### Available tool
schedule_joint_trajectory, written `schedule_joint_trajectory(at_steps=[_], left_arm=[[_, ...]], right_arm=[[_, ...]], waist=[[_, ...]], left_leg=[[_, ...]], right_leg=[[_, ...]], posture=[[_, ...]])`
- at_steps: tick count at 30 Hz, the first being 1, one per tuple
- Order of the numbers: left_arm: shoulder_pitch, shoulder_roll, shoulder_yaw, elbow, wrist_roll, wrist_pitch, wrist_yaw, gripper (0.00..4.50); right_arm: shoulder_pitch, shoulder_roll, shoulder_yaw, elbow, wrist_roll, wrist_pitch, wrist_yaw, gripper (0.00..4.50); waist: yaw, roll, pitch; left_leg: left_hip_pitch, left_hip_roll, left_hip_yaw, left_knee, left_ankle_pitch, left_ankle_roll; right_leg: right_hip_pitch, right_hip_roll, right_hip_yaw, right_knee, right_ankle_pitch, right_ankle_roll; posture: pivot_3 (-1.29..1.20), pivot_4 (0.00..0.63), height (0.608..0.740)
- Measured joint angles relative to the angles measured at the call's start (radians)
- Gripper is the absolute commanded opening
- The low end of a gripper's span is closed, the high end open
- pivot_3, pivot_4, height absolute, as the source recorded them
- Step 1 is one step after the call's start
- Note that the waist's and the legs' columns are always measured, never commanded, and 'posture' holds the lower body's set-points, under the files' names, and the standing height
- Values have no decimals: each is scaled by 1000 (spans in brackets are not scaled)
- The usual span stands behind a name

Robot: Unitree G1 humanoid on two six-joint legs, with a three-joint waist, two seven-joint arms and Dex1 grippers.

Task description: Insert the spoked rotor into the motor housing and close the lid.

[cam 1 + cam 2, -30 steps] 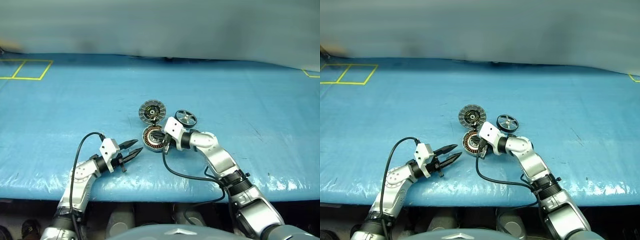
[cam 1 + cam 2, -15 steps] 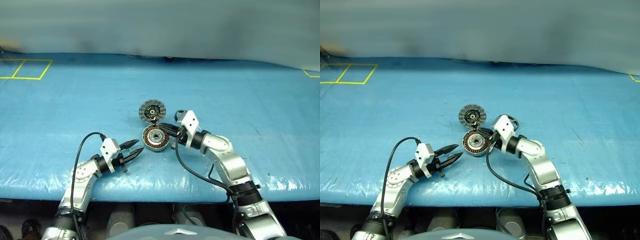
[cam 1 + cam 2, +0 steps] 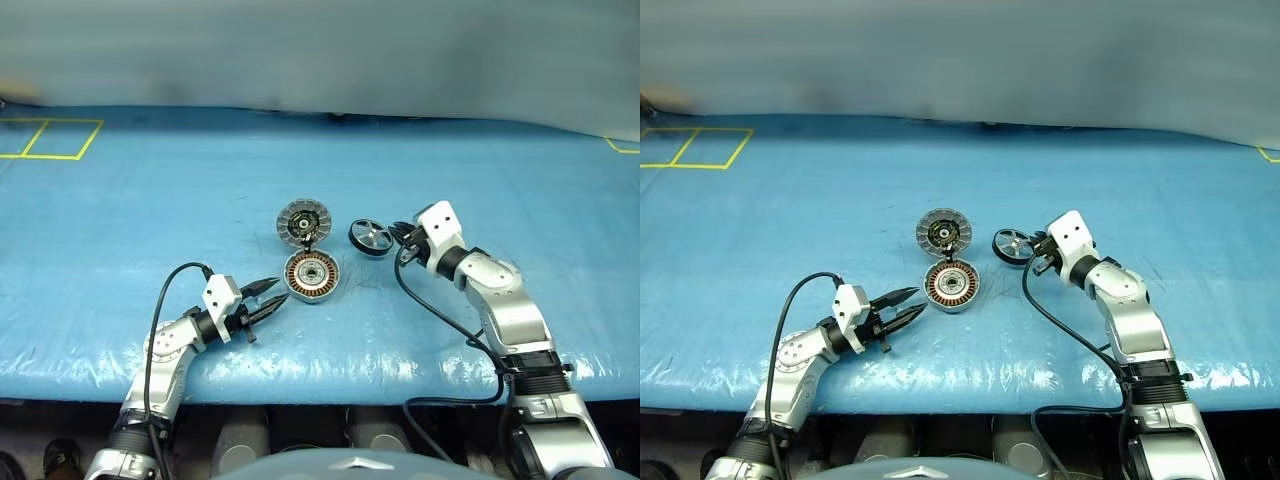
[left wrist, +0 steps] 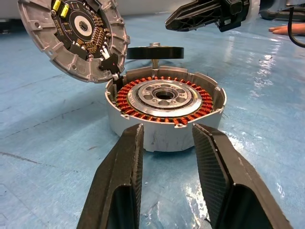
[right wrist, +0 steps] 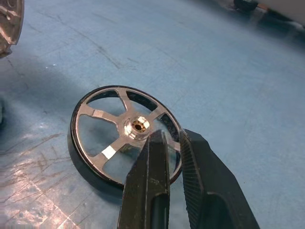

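The spoked rotor (image 5: 125,138) lay uninserted beside the motor housing (image 3: 311,277); lid (image 3: 302,223) open; right pincer (image 5: 175,143) barely parted, left pincer (image 4: 167,143) released.

The setting was a robotics test workspace: a wide table covered with blue plastic sheeting (image 3: 150,200), yellow tape squares (image 3: 50,138) marking zones, and a plain grey backdrop (image 3: 320,50) behind it.

Shiny metal spoked rotor (image 5: 125,139), copper-wound motor housing (image 4: 164,106) — glossy blue tarp (image 3: 150,200)
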Motion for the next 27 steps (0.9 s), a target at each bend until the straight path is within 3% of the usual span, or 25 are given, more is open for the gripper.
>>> schedule_joint_trajectory(at_steps=[20, 23, 27], left_arm=[[9, 4, 0, 0, 8, 0, 21, 1702], [9, 4, 0, 0, 8, 0, 21, 1702], [9, 4, 0, 0, 8, 1, 21, 1702]], right_arm=[[-15, 0, 43, 107, -21, -23, 59, 509], [-22, 1, 42, 121, -18, -26, 65, 22], [-11, 13, 21, 116, 7, -25, 66, 22]], waist=[[-1, 0, 0], [-1, 0, 0], [-1, 0, 0]], left_leg=[[2, 0, 0, 1, 0, 0], [3, 0, 0, 1, 0, 0], [3, 0, 0, 1, 0, 0]], right_leg=[[2, 0, 0, 0, 0, 0], [3, 0, 0, 0, 0, 0], [3, 0, 0, 0, 0, 0]], posture=[[0, 150, 740], [0, 150, 740], [0, 150, 740]])
